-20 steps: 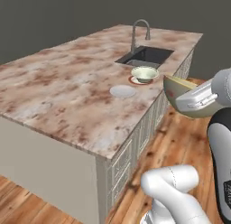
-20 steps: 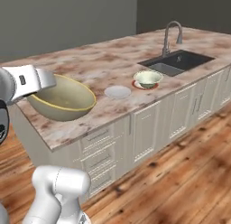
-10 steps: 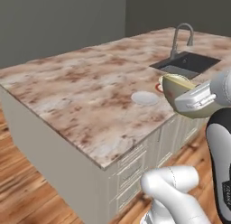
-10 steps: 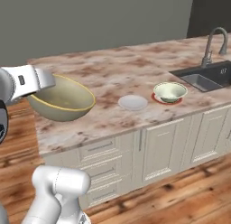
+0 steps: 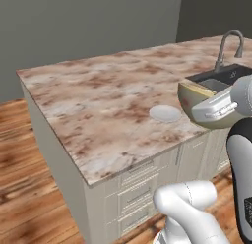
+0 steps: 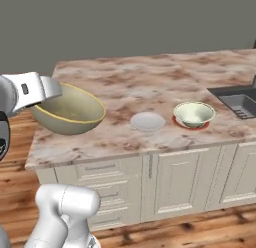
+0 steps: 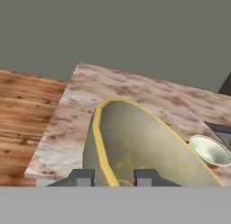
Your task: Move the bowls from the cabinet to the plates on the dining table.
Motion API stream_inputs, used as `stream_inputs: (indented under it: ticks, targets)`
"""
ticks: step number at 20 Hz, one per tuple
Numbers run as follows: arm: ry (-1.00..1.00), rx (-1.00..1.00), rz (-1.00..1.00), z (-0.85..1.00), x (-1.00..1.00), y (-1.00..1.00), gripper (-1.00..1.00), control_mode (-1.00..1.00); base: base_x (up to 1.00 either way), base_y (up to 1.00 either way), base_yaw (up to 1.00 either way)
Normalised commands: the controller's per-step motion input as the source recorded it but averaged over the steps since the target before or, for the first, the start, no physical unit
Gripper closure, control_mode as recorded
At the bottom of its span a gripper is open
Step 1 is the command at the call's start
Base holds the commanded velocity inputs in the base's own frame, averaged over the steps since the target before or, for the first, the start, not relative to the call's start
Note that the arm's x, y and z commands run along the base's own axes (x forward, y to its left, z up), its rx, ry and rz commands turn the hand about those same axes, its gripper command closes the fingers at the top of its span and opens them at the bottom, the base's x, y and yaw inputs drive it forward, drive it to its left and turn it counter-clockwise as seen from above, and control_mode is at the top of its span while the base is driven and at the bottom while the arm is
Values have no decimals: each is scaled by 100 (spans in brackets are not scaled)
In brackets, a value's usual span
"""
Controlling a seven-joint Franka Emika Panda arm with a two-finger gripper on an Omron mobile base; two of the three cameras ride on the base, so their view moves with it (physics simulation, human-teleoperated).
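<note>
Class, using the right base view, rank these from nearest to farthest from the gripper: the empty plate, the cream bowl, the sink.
1. Empty plate, mid-table, right of the gripper holding the olive bowl.
2. Cream bowl, on the red-edged plate beyond.
3. Sink, far right.

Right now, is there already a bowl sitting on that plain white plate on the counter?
No, the white plate lies bare on the marbled table; the cream bowl rests on the red-edged plate beside it.

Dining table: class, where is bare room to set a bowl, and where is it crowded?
Bare: the dining table from the far edge to the empty plate. Crowded: beside it, the cream bowl on its red-edged plate, by the sink.
</note>
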Motion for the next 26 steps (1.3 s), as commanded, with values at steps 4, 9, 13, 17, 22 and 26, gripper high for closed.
stream_inputs:
  ticks: [4, 9, 13, 17, 22, 26]
  targets:
    - [0, 0, 0, 0, 0, 0, 100, 100, 27, -66, 39]
    - [0, 0, 0, 0, 0, 0, 100, 100, 38, -81, 30]
    - [0, 0, 0, 0, 0, 0, 100, 100, 71, -67, 17]
    - [0, 0, 0, 0, 0, 0, 100, 100, 100, -40, 6]
    - [0, 0, 0, 0, 0, 0, 100, 100, 60, 3, 18]
    - [0, 0, 0, 0, 0, 0, 100, 100, 0, 2, 2]
